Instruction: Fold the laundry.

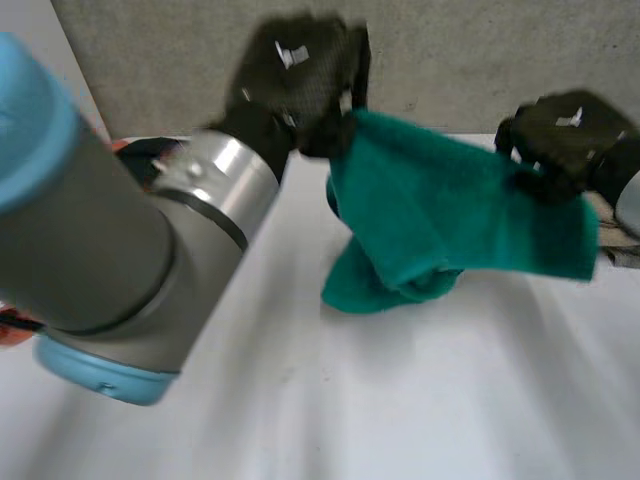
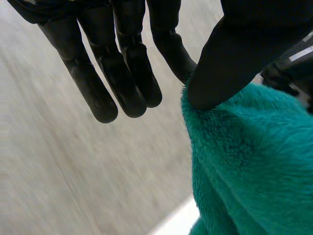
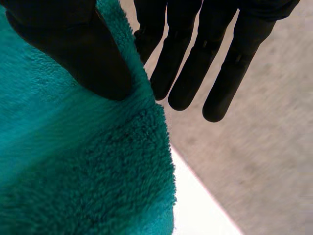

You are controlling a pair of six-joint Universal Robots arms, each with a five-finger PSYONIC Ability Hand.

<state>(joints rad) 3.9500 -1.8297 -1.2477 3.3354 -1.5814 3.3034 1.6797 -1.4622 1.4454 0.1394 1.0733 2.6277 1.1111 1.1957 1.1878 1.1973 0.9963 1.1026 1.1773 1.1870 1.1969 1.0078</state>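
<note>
A teal fleece towel (image 1: 450,210) hangs in the air between my two hands, its lower folds bunched on the white table (image 1: 400,400). My left hand (image 1: 300,80) pinches the towel's upper left corner. In the left wrist view the thumb (image 2: 230,58) presses the towel (image 2: 244,161) against one finger while the other fingers (image 2: 122,73) stay straight and free. My right hand (image 1: 570,135) holds the upper right corner. In the right wrist view its thumb (image 3: 73,49) clamps the towel (image 3: 83,166), with the remaining fingers (image 3: 205,63) straight beside the edge.
My left arm (image 1: 120,250) fills the near left of the head view. A red-rimmed dark object (image 1: 145,160) sits behind it at the table's far left. A patterned item (image 1: 620,245) lies at the right edge. A grey wall (image 1: 450,50) backs the table.
</note>
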